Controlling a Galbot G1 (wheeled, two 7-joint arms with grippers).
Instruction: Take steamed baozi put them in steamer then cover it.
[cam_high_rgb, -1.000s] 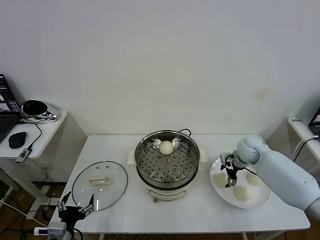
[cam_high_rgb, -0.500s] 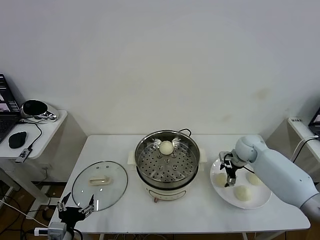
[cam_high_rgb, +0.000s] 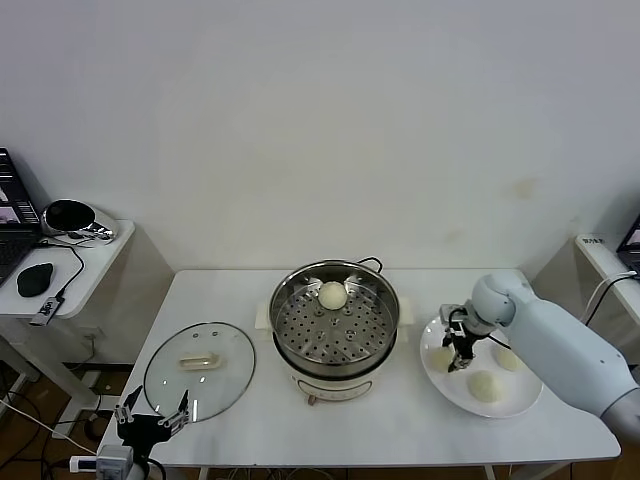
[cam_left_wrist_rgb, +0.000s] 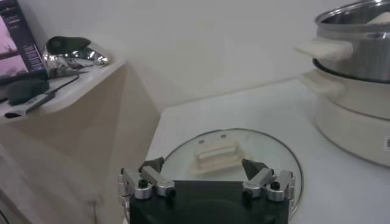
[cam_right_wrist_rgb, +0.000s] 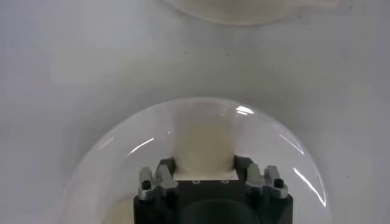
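The steamer (cam_high_rgb: 282, 303) stands mid-table with one steamed baozi (cam_high_rgb: 332, 295) on its perforated tray. Right of it, a white plate (cam_high_rgb: 455, 392) carries three more baozi. My right gripper (cam_high_rgb: 458, 358) is down over the plate's left side, closing on the baozi (cam_right_wrist_rgb: 204, 143) there, which sits between the fingers. Two others (cam_high_rgb: 485, 386) (cam_high_rgb: 508, 358) lie free beside it. The cover (cam_high_rgb: 225, 385), clear glass with a cream handle (cam_high_rgb: 197, 360), lies flat on the table's left part. My left gripper (cam_left_wrist_rgb: 204, 165) hangs open and empty just off the table's front left edge, near the cover (cam_left_wrist_rgb: 268, 152).
The steamer's side handles (cam_left_wrist_rgb: 323, 47) stick out toward the cover and the plate. A side table (cam_high_rgb: 95, 265) at far left holds a mouse, a cable and a dark shiny object. Another desk edge (cam_high_rgb: 605, 255) shows at far right. The table's front edge runs close to the plate.
The right gripper has begun closing its fingers onto the plate's left baozi. The left arm, cover and steamer have not moved.
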